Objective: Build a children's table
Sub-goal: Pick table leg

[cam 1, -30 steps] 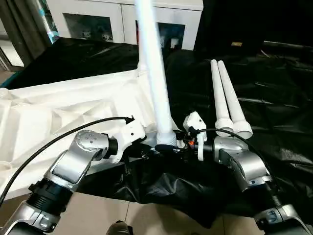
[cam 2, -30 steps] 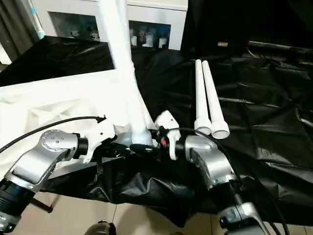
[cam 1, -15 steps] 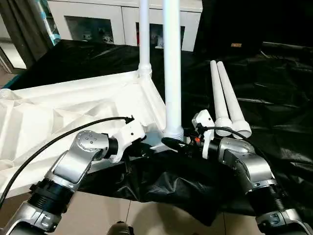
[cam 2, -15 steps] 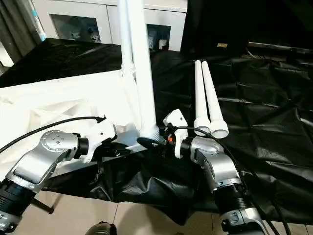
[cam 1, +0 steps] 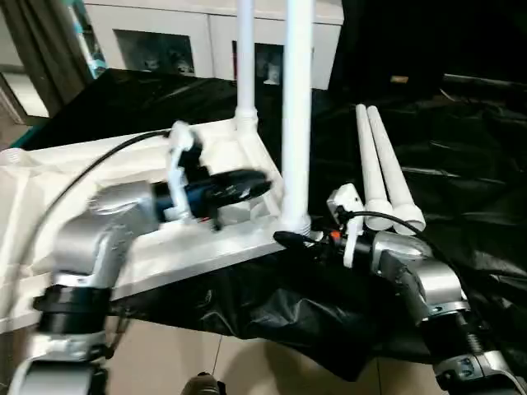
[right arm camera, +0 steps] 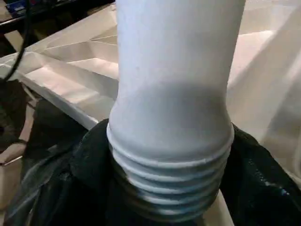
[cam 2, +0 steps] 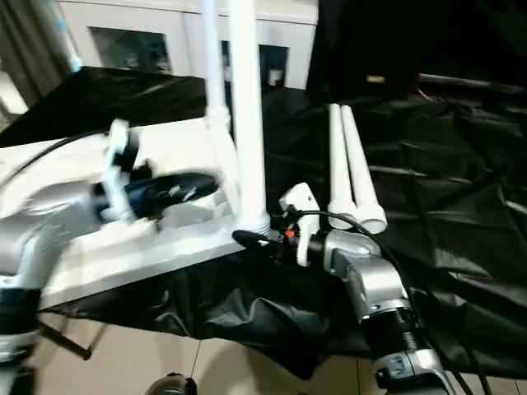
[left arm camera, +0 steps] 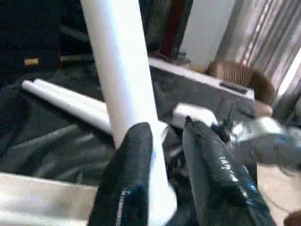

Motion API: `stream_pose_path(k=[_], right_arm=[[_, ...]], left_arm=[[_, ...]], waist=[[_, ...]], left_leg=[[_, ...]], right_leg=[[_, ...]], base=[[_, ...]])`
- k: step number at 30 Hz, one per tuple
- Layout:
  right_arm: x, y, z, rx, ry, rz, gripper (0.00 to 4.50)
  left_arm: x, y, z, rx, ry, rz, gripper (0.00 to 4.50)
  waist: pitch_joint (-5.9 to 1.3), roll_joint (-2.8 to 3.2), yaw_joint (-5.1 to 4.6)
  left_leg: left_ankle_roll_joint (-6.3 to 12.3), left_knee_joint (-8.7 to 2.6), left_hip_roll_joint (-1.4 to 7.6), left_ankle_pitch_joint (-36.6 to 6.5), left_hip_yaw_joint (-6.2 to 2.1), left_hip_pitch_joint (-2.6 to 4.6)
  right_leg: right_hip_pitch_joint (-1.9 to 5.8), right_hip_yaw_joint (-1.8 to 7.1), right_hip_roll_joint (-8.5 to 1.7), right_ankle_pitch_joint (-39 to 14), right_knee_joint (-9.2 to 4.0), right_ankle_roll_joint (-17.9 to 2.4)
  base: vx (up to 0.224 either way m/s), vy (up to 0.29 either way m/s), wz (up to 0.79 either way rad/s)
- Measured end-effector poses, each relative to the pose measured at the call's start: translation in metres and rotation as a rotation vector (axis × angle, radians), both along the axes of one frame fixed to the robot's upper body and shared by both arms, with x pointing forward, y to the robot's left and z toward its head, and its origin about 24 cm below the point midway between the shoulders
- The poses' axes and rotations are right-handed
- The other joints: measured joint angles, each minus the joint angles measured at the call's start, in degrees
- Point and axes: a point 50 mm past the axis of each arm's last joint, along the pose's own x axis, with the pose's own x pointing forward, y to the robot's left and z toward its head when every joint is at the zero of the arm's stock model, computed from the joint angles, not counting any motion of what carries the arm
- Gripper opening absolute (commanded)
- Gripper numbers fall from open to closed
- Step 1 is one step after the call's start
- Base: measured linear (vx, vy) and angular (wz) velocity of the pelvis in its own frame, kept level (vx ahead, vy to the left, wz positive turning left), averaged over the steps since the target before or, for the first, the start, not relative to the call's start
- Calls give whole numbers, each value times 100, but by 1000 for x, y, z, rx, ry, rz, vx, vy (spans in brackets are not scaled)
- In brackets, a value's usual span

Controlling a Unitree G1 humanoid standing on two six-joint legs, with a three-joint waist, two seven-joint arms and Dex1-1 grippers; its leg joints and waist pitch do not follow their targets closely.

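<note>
The right gripper (cam 1: 290,239) pinches the threaded base of an upright table leg (cam 1: 296,115), its black fingers (right arm camera: 94,155) wrapped around either side of the ridged collar where the leg meets the near right corner of the overturned tabletop (cam 1: 123,177). In the right wrist view the screw ridges of the collar show between the fingers, with the ribbed white underside of the tabletop behind.

The left gripper (left arm camera: 164,155) is raised over the tabletop, reaching toward the same leg; its two black fingers (left arm camera: 129,179) are spread apart, and in the left wrist view the leg stands behind them. Whether either finger touches the leg cannot be told.

The tabletop lies upside down on the black-draped work table (cam 1: 461,164), its near edge close to the table's front edge. A second leg (cam 1: 245,58) already stands upright in the far right corner socket, just behind the held one. Two more legs (cam 1: 383,169) lie side by side on the black cloth to the right of the tabletop, touching along their length, wide ends toward the robot, near the right forearm (cam 1: 420,276).

Behind the work table stands a white glass-door cabinet (cam 1: 156,33). Pale floor tiles (cam 1: 239,370) show below the table's front edge.
</note>
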Motion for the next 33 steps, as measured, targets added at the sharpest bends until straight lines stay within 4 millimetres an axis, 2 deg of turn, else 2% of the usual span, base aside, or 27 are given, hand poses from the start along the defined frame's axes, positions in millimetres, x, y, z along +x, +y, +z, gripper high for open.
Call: stream_pose_path(k=[5,9,10,14,16,21,23,27,29,33], right_arm=[[1,0,2,1,-6,-7,272],[2,3,2,3,-9,-4,272],[2,3,2,1,-10,-8,272],[2,4,3,-1,-18,-1,272],[2,4,4,0,-30,10,272],[1,5,3,-17,-33,24,272],[1,4,3,-24,-33,29,272],[0,4,2,-31,-31,45,272],[0,3,2,-34,-31,45,272],[0,2,2,-40,-32,45,272]], left_arm=[[9,-13,-10,-61,54,57,203],[14,-18,-19,-55,93,93,213],[15,-19,-20,-54,94,94,236],[17,-24,-14,-74,83,73,255],[15,-26,-13,-112,97,45,290],[13,-29,-13,-118,103,7,312],[13,-32,-14,-110,100,-4,278],[12,-35,-15,-95,91,-12,270],[12,-35,-15,-89,91,-11,229],[14,-36,-16,-87,82,2,225]], waist=[[-2,-1,14],[-7,7,8],[-7,7,12],[-10,12,12],[-24,33,13],[-43,64,13],[-46,68,14],[-48,72,11],[-50,75,12],[-53,80,14]], left_leg=[[1,4,0,1,-1,0],[1,3,0,1,-1,0],[1,4,0,1,-2,0],[1,5,0,1,-2,-1],[1,8,-1,1,-1,-2],[1,7,-1,1,-1,-2],[1,7,-1,1,-2,-2],[1,7,-1,1,-2,-2],[2,7,0,1,-2,-2],[2,7,-1,1,-2,-2]], right_leg=[[3,0,-1,13,-1,5],[1,0,-1,20,-1,14],[1,-1,-1,20,-1,14],[1,0,-1,20,-1,14],[1,2,-1,20,-3,14],[1,1,-1,20,-3,14],[2,1,-1,21,-3,14],[2,1,-1,24,-3,14],[2,1,-1,25,-3,14],[2,1,-1,25,-3,14]], base=[[0,0,0],[0,0,0],[0,0,0],[0,0,0],[0,0,0],[0,0,0],[0,0,0],[0,0,0],[0,0,0],[0,0,0]])
